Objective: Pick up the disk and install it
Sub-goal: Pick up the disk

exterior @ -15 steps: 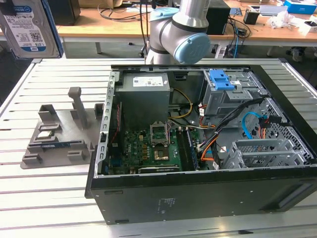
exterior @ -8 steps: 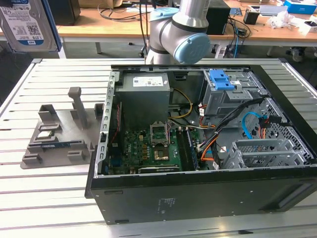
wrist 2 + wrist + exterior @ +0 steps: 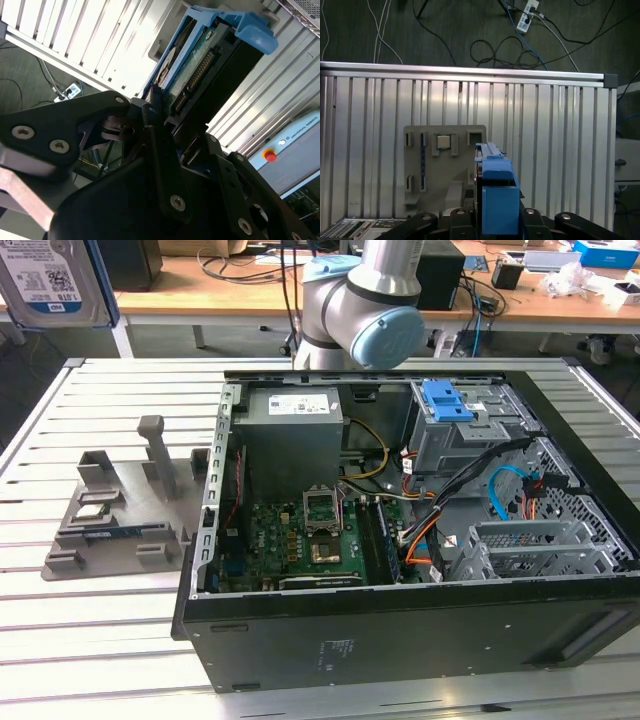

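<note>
In the claw [image 3: 496,216], seemingly clamped: disk [image 3: 200,70]

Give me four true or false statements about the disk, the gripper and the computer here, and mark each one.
1. The gripper is shut on the disk. True.
2. The disk is seated inside the computer case. False: it is held in the gripper, outside the case.
3. A processor chip lies in the grey fixture. True.
4. The computer case is closed. False: it is open, with the motherboard exposed.
</note>
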